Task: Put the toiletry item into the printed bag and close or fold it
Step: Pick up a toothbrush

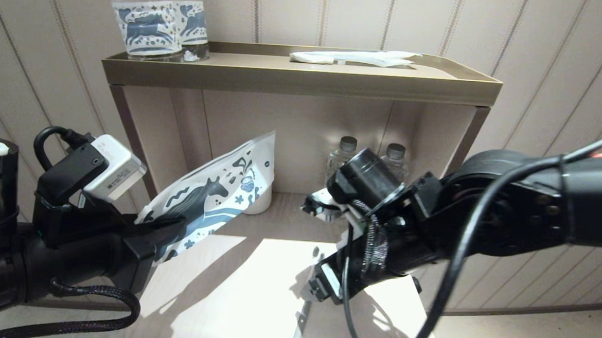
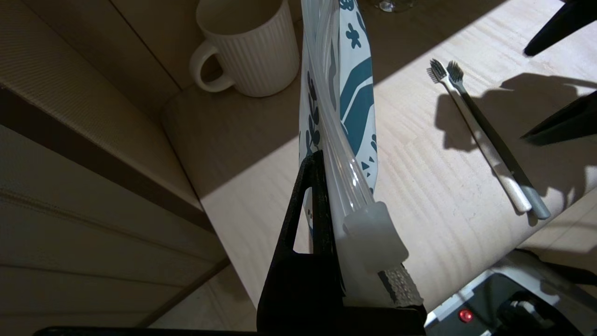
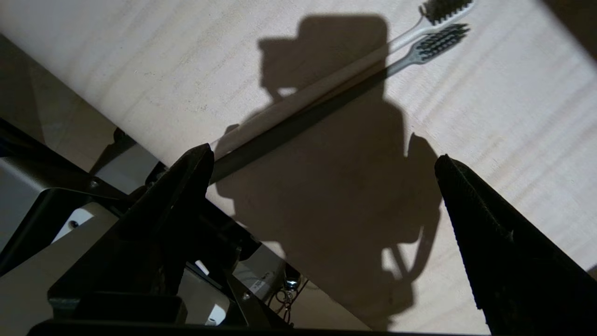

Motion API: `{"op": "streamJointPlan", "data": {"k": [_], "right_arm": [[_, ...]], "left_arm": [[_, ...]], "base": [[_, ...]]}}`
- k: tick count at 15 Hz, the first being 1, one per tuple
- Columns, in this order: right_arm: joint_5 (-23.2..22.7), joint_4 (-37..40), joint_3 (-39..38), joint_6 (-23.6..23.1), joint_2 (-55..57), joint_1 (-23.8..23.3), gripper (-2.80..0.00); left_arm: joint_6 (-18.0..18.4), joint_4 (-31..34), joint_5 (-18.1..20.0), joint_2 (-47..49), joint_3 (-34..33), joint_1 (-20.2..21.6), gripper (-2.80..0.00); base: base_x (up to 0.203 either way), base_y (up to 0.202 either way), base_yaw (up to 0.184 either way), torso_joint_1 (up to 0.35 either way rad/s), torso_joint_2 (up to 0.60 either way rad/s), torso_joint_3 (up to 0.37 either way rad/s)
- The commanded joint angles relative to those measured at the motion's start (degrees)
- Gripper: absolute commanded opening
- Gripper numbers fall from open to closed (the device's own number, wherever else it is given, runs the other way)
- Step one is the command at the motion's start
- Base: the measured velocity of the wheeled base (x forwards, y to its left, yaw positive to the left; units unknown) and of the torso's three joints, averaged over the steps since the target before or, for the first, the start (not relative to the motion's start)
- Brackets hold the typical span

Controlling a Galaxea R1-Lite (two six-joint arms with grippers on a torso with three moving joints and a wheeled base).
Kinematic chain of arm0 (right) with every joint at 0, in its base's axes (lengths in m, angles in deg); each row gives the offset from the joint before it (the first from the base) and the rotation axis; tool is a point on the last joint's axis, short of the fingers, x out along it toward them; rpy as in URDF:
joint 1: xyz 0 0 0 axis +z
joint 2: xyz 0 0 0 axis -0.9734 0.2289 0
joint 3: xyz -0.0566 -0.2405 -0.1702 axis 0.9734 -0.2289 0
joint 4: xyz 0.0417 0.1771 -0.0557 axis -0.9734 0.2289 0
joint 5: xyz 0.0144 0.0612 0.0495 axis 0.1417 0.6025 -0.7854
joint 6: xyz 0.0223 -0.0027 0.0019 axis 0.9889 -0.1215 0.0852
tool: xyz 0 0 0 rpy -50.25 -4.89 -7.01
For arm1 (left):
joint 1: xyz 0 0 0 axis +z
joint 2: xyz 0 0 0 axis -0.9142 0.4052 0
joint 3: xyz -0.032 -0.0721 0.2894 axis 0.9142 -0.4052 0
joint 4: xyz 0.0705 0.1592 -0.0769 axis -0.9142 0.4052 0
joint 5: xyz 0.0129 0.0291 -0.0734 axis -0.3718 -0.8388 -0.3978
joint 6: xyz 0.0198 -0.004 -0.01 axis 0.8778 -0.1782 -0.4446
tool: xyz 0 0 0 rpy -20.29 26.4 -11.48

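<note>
The printed bag [image 1: 212,200] hangs above the table at the left, white with a dark blue horse, and slants up toward the shelf. My left gripper [image 1: 161,231] is shut on its lower end, and in the left wrist view the bag [image 2: 357,93] runs edge-on past a pale slider clip [image 2: 375,238]. The toothbrush [image 2: 480,140] with the pale handle lies flat on the table beside a dark grey one [image 2: 501,149]. My right gripper [image 3: 322,158] hovers open over the table's front edge, one finger near the pale toothbrush's [image 3: 326,84] handle end.
A ribbed white mug [image 2: 252,46] stands behind the bag at the back of the wooden table [image 1: 232,299]. Two small bottles [image 1: 348,151] stand in the shelf niche. On the top shelf [image 1: 295,78] are horse-label bottles [image 1: 149,22] and a white wrapped packet [image 1: 353,58].
</note>
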Motion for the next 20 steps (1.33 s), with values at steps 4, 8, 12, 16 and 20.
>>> {"op": "streamJointPlan", "data": {"k": [4,8,12,16,20], "right_arm": [[1.43,1.79,4.44,1.46,10.65,1.52,0.00],[1.52,1.79,3.58,2.41,11.44,1.43,0.00],[1.62,1.71,2.88,2.31,11.45,1.77,0.00],[1.61,1.87,1.58,1.79,11.09,2.30,0.00],[1.53,1.83,1.46,2.20,10.74,2.31,0.00]], "left_arm": [[-0.18,-0.09,0.24,0.76,-0.12,0.02,-2.80],[-0.18,-0.09,0.96,0.86,-0.68,0.02,-2.80],[-0.18,-0.16,1.58,0.95,-0.64,0.02,-2.80],[-0.18,-0.18,1.75,1.30,-0.46,0.02,-2.80],[-0.18,-0.18,2.54,1.30,-0.20,0.02,-2.80]], "base": [[0.000,0.000,0.000,0.000,0.00,0.000],[0.000,0.000,0.000,0.000,0.00,0.000],[0.000,0.000,0.000,0.000,0.00,0.000],[0.000,0.000,0.000,0.000,0.00,0.000],[0.000,0.000,0.000,0.000,0.00,0.000]]}}
